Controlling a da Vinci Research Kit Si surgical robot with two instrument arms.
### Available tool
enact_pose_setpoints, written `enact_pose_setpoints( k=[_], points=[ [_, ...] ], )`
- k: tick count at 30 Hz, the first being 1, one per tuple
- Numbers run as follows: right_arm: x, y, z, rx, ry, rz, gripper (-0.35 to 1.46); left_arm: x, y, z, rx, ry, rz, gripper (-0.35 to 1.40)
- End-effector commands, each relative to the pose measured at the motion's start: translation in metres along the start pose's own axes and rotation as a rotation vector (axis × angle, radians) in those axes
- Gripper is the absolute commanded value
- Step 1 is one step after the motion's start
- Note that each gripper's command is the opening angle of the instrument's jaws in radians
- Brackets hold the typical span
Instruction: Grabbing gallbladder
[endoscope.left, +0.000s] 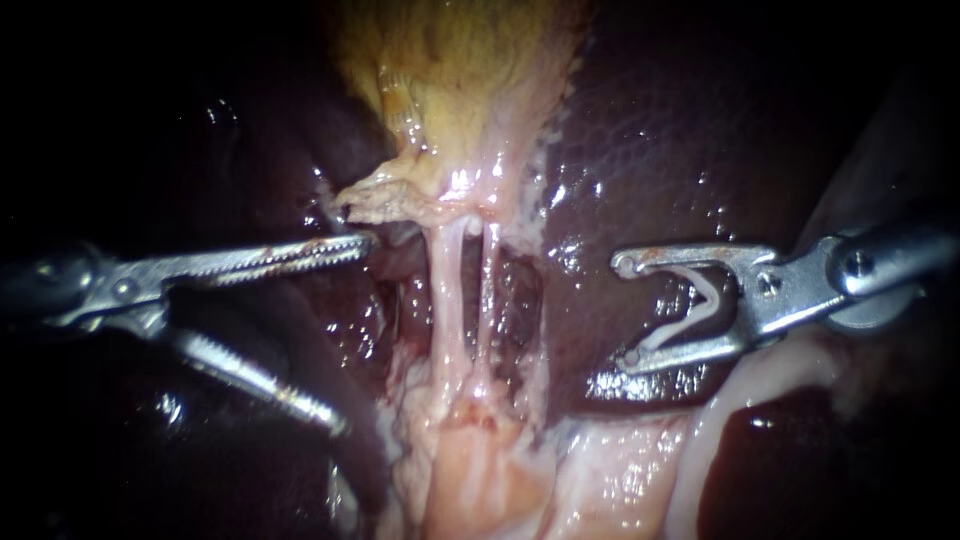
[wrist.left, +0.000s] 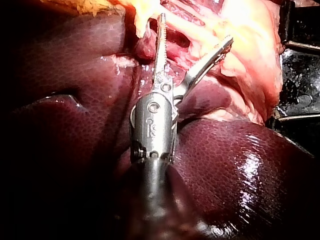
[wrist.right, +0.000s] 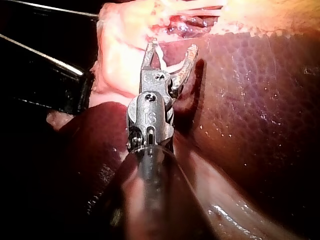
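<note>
Yellowish wrinkled gallbladder (endoscope.left: 460, 90) sits upper centre; serrated steel left instrument (endoscope.left: 355, 332), jaws gaping empty, reaches near its lower fringe; mid-right, right instrument (endoscope.left: 627, 312) grasps a white V-shaped clip (endoscope.left: 700, 312)

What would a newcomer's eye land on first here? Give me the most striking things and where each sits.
The yellow gallbladder hangs at the endoscope view's top centre, with two pale tubes stretched below it. The left instrument gapes wide beside them, its upper serrated jaw at the gallbladder's lower edge. The right instrument, over dark liver, holds a white clip between its jaws.
</note>
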Motion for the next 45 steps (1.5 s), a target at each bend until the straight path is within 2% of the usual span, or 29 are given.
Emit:
enact_pose_setpoints(
  k=[1,5,13,18,23,26,28,32,37,40,45],
  points=[
    [0.0000,0.0000,0.0000,0.000,0.000,0.000,0.50,0.0001,0.0000,0.0000,0.000,0.000,0.000,0.99],
    [0.0000,0.0000,0.0000,0.000,0.000,0.000,0.50,0.0010,-0.0006,-0.0003,0.015,-0.002,-0.006,0.99],
    [0.0000,0.0000,0.0000,0.000,0.000,0.000,0.50,0.0053,-0.0034,-0.0019,0.149,-0.015,-0.049,0.99],
    [0.0000,0.0000,0.0000,0.000,0.000,0.000,0.50,0.0065,-0.0050,-0.0017,0.186,-0.022,-0.068,0.93],
    [0.0000,0.0000,0.0000,0.000,0.000,0.000,0.50,0.0056,-0.0067,-0.0005,0.200,-0.024,-0.070,0.77],
    [0.0000,0.0000,0.0000,0.000,0.000,0.000,0.50,0.0046,-0.0077,0.0001,0.204,-0.021,-0.068,0.62],
    [0.0000,0.0000,0.0000,0.000,0.000,0.000,0.50,0.0039,-0.0081,0.0002,0.204,-0.029,-0.071,0.44],
    [0.0000,0.0000,0.0000,0.000,0.000,0.000,0.50,0.0024,-0.0085,0.0004,0.200,-0.060,-0.095,0.10],
    [0.0000,0.0000,0.0000,0.000,0.000,0.000,0.50,0.0017,-0.0084,0.0004,0.196,-0.090,-0.109,-0.06],
    [0.0000,0.0000,0.0000,0.000,0.000,0.000,0.50,0.0017,-0.0083,-0.0001,0.193,-0.098,-0.138,-0.35],
    [0.0000,0.0000,0.0000,0.000,0.000,0.000,0.50,0.0018,-0.0085,-0.0009,0.184,-0.145,-0.164,-0.35]
  ],
)
